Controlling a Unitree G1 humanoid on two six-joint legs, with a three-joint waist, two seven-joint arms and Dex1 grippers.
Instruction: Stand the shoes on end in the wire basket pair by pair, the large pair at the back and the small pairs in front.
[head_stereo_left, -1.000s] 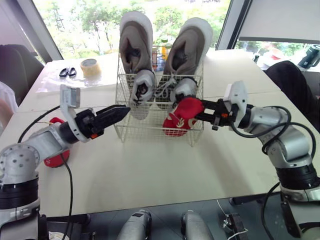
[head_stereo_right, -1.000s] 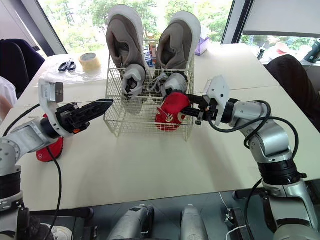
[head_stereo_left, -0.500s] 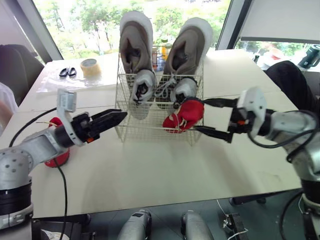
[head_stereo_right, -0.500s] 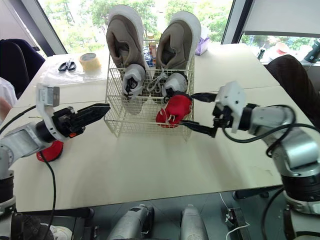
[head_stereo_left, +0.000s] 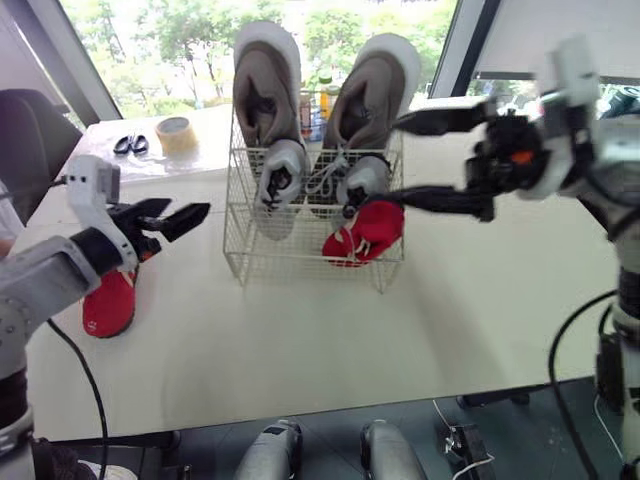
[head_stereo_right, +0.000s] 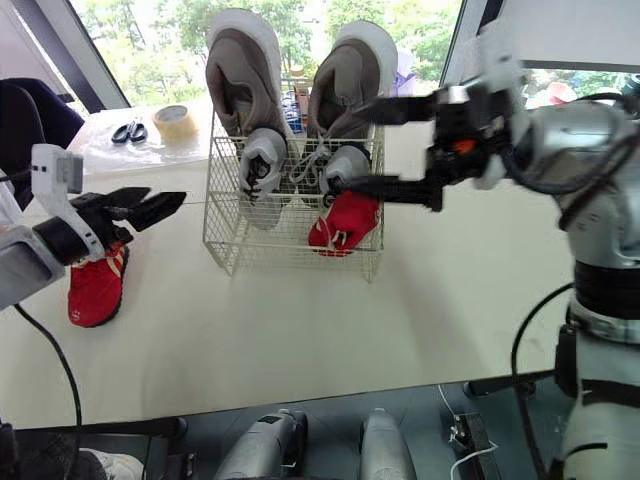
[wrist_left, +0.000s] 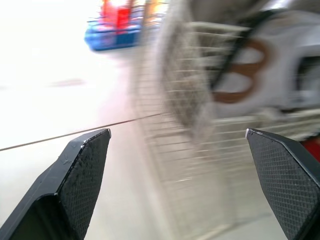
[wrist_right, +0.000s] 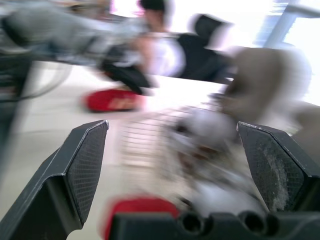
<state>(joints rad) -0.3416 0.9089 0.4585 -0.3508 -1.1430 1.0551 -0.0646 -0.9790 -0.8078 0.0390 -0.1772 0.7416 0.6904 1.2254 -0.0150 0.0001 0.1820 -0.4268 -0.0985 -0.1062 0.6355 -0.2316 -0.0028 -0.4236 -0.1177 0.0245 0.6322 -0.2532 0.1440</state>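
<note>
Left eye view. The wire basket (head_stereo_left: 290, 258) stands mid-table (head_stereo_left: 330, 350), well back from the near edge, with open table top in front of it and to its right. The large pair (head_stereo_left: 266, 90) stands at the back, long axes upright, soles facing away from the robot, rising well above the basket rim. Two small grey shoes (head_stereo_left: 279, 182) stand upright just in front of them. One red shoe (head_stereo_left: 366, 232) leans in the front right corner, its long axis slanted. The second red shoe (head_stereo_left: 108, 303) lies on the table, well left of the basket and near the left edge, long axis running near to far. The left gripper (head_stereo_left: 187, 208) hovers between that shoe and the basket, fingers parted and empty, pointing at the basket. The right gripper (head_stereo_left: 392, 162) hangs raised at the basket's right side, fingers spread wide and empty, pointing left.

Left wrist view. The fingers (wrist_left: 82, 170) stand wide apart, and the blurred basket wall lies ahead.

Right wrist view. The fingers (wrist_right: 82, 165) are spread wide, and both red shoes appear blurred beyond them.
</note>
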